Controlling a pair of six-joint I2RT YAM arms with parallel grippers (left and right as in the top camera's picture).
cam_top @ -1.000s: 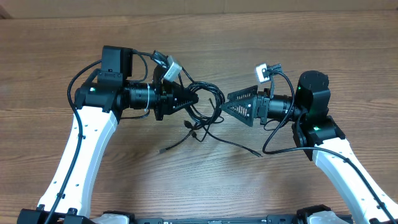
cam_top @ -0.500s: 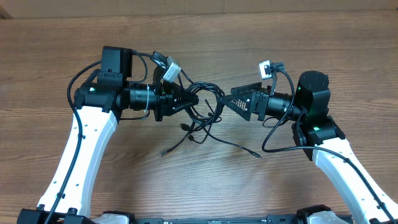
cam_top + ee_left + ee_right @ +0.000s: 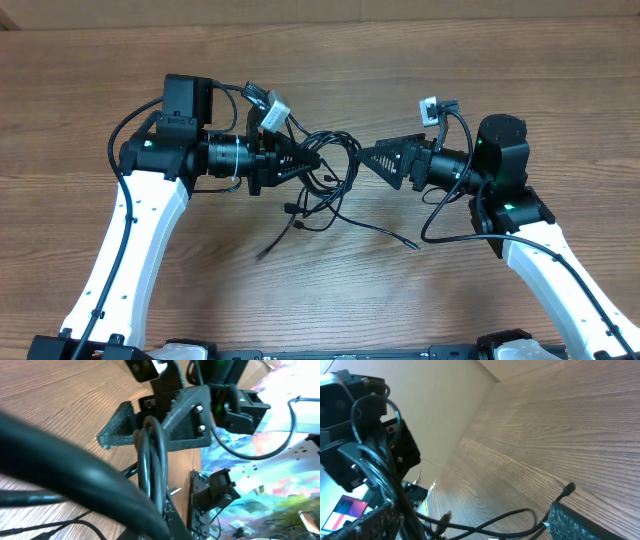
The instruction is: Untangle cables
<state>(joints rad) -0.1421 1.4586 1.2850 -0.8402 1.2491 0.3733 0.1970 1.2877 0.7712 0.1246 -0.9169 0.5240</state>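
The cables (image 3: 322, 183) sit as a small knot over the middle of the table (image 3: 520, 70), with two loose tails trailing toward its near edge. The knot's upper loop arcs sideways, along the line joining our two arms. Our left gripper (image 3: 314, 160) is clenched on a strand at the knot's left side. Our right gripper (image 3: 366, 159) faces it from the right, fingers spread, with the loop just at their tips. We judge the right arm is placed to close there and draw toward the table's right edge.
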